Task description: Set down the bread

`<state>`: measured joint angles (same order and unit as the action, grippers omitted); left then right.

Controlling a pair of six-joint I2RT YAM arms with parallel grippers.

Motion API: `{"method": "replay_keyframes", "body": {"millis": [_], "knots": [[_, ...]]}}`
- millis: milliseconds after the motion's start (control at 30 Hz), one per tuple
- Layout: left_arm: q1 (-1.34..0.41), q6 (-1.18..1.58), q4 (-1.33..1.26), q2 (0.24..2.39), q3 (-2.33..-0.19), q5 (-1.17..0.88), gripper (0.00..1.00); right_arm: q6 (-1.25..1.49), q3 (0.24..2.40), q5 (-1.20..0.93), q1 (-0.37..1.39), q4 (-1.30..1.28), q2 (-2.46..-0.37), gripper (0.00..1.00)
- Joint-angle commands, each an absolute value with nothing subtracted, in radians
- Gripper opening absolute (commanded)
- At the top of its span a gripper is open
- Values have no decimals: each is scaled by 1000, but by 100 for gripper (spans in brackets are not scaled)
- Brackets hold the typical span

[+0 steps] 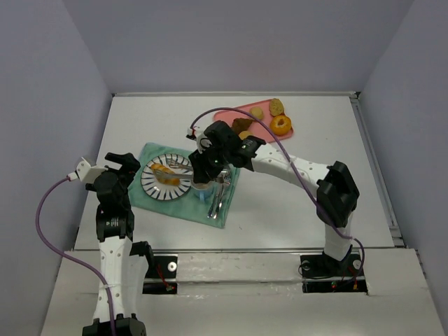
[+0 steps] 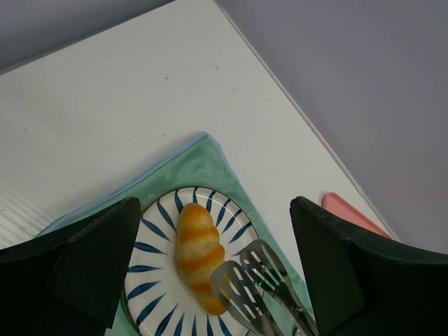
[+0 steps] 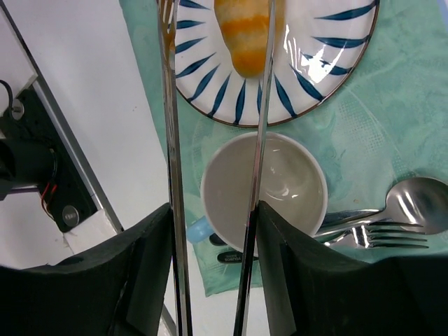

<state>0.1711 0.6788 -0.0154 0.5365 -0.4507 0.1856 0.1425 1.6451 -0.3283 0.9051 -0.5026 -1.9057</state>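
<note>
bread (image 2: 198, 255): ridged golden roll, lying on glossy blue-striped round plate (image 2: 155, 234) | metal tongs (image 2: 241, 281): slotted heads at roll's end, contact unclear | right fingers (image 3: 148, 274): clenched on tongs, arm stretched over plate | left fingers (image 2: 91, 260): released, hovering left of plate

Overhead view: bright, even, diffuse light from above. White table (image 1: 294, 203) near overexposed. Shadows soft, short, directly under arms. Mild softness overall; items on pink tray (image 1: 225, 116) lack fine detail.

Left wrist view: bread (image 2: 197, 255) sharp, evenly lit. Left gripper (image 2: 215, 204) fingers (image 2: 91, 269) dark, blurred, filling lower corners.

Right wrist view: white glare patches on plate (image 3: 308, 59) glaze. Highlights inside cup (image 3: 280, 185) and on spoon (image 3: 420, 203). Tongs (image 3: 170, 175) mirror-bright, streaky. Right gripper (image 3: 213, 218) fingers (image 3: 147, 280) black, out of focus.
</note>
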Motion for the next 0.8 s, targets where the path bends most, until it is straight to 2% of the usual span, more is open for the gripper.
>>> {"method": "replay_keyframes", "body": {"millis": [0,200,333,500,633,767], "knots": [[169,678,-41,532,-442,198,99,130,1736,-325,916,-480,-1884,53],[170,678,-43,532,-440,196,99,132,1841,-290,916,-463,-1890,52],[169,678,-41,528,-440,195,99,196,1838,-144,887,-424,-1844,49],[169,675,-46,531,-439,183,99,271,1648,-98,758,-307,-1663,48],[169,670,-49,540,-439,186,99,337,1442,-77,554,-238,-1504,44],[169,666,-49,549,-442,192,99,362,1247,-43,390,-195,-1353,44]]}}
